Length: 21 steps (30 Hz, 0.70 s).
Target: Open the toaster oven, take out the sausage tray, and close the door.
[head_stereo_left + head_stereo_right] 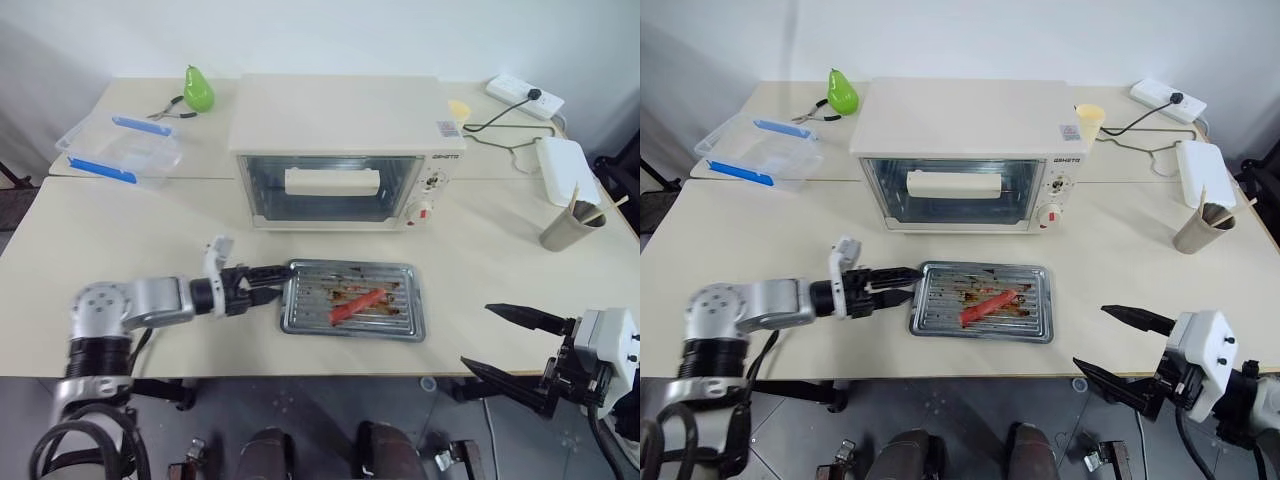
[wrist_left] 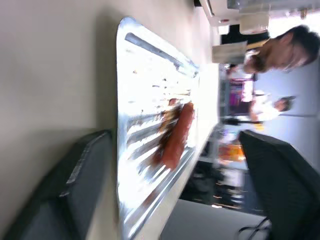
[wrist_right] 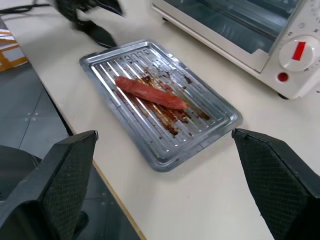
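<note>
The sausage tray (image 1: 352,300) lies on the desk (image 1: 120,240) at 6 o'clock of the closed toaster oven (image 1: 345,150). The left end effector (image 1: 262,284), level at the tray's 9 o'clock edge, is released. The right end effector (image 1: 505,345) hangs spread wide off the desk's near edge.

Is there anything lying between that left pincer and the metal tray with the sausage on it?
Nothing visible. The left pincer sits open right at the left edge of the sausage tray, with only bare table around them. The toaster oven stands behind the tray, door shut.
</note>
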Available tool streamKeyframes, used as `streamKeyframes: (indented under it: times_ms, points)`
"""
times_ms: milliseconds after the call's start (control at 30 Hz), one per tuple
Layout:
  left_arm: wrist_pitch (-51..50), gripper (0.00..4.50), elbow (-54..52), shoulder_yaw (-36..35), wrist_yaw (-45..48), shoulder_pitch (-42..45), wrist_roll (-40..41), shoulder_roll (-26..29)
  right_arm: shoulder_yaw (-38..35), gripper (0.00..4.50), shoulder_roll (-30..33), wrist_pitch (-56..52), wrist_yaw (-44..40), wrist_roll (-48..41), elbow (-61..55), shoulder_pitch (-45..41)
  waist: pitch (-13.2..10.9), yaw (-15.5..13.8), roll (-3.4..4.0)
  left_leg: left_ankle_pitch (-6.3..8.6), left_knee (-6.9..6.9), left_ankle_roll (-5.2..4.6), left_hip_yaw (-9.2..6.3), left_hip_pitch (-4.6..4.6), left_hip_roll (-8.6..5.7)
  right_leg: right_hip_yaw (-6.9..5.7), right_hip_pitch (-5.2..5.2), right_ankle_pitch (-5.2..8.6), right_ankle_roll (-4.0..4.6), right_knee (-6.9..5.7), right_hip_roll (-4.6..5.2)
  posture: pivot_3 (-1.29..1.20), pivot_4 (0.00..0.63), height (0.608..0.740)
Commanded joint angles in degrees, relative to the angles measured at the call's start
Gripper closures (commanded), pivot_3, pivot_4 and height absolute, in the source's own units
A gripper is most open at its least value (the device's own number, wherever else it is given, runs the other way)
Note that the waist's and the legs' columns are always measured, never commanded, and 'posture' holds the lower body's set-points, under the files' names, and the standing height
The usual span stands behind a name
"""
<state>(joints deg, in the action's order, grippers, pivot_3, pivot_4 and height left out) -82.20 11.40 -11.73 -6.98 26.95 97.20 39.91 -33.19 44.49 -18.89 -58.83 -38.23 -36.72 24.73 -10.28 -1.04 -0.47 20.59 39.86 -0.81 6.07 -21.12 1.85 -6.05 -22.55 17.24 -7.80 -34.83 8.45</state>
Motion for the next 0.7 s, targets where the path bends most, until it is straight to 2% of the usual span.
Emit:
streamKeyframes:
  times_ms: [33,100,133,167,200,267,333,400,467,700]
  points:
    - [1.4,0.02,-9.0,-2.0,9.5,-5.3,-7.9,7.8,0.0,0.00,2.2,-0.5,-1.9,-1.6,2.1,-2.4,0.0,-0.2,-0.01,0.00,-0.01,0.00,0.00,0.00,0.00,0.00,0.00,0.00,0.00,0.01,0.00,0.00,0.150,0.740]
    - [10.8,0.02,-16.1,-2.5,23.8,-10.8,-19.1,13.5,0.7,0.00,3.3,-0.1,-2.9,-1.4,5.1,-5.5,0.0,-0.1,-0.01,0.01,-0.03,0.01,0.06,-0.04,0.00,0.00,-0.05,0.02,0.03,0.07,0.00,0.00,0.150,0.740]
    - [19.3,0.02,-19.2,-2.1,33.2,-14.5,-26.4,16.5,1.1,0.00,3.5,0.5,-2.9,-1.0,6.6,-7.1,0.0,-0.1,0.00,0.02,-0.10,0.03,0.13,0.01,-0.01,0.01,-0.04,0.03,0.06,0.11,0.00,0.00,0.150,0.740]
    - [32.5,0.02,-21.9,-4.1,48.2,-21.5,-34.4,18.8,1.8,0.00,3.7,0.6,-3.3,-0.9,8.2,-8.5,0.0,0.1,0.02,0.03,-0.14,0.04,0.22,0.00,-0.01,0.01,-0.08,0.05,0.10,0.14,0.01,0.00,0.150,0.740]
    - [42.3,0.02,-23.3,-5.6,59.3,-26.5,-40.2,20.3,2.4,0.00,3.8,0.6,-3.6,-0.7,9.3,-9.6,0.0,0.1,0.10,0.04,-0.27,0.06,0.42,-0.02,0.01,0.02,-0.25,0.06,0.12,0.24,0.01,0.00,0.150,0.740]
    - [54.1,0.02,-17.5,-4.7,68.9,-30.2,-49.4,23.0,3.9,0.00,4.2,1.6,-4.9,0.1,11.0,-11.7,0.0,0.0,0.11,0.07,-0.50,0.13,0.85,-0.01,0.02,-0.03,-0.47,0.14,0.27,0.20,0.04,0.00,0.150,0.740]
    - [60.8,0.02,-11.4,-4.5,67.2,-28.6,-56.3,22.4,4.9,0.00,4.6,1.6,-6.0,0.1,11.8,-13.2,0.0,-0.6,0.16,0.04,-0.59,0.19,1.07,-0.15,0.02,-0.15,-0.70,0.17,0.32,0.24,0.04,0.00,0.150,0.740]
    - [67.3,0.02,-9.7,-4.8,68.2,-27.4,-60.8,20.8,5.5,0.00,4.8,1.9,-6.9,0.4,12.4,-14.4,0.0,-0.7,0.16,-0.02,-0.66,0.23,1.06,-0.19,0.06,-0.14,-0.81,0.18,0.34,0.24,0.04,0.00,0.150,0.740]
    - [72.9,0.02,-8.4,-7.1,70.4,-26.5,-62.4,19.5,6.4,0.00,5.7,2.7,-8.3,0.7,12.8,-16.6,0.0,-0.5,0.13,-0.04,-0.69,0.20,1.09,-0.20,0.10,-0.16,-0.82,0.16,0.30,0.00,0.05,0.00,0.150,0.740]
    - [78.0,0.02,-7.5,-9.4,75.6,-27.9,-64.6,17.6,9.4,0.00,4.7,5.0,-8.2,2.4,14.4,-21.5,0.0,0.2,-0.05,-0.01,-0.67,0.04,1.29,-0.07,0.17,-0.17,-0.91,0.04,0.08,-0.04,0.14,0.00,0.150,0.740]
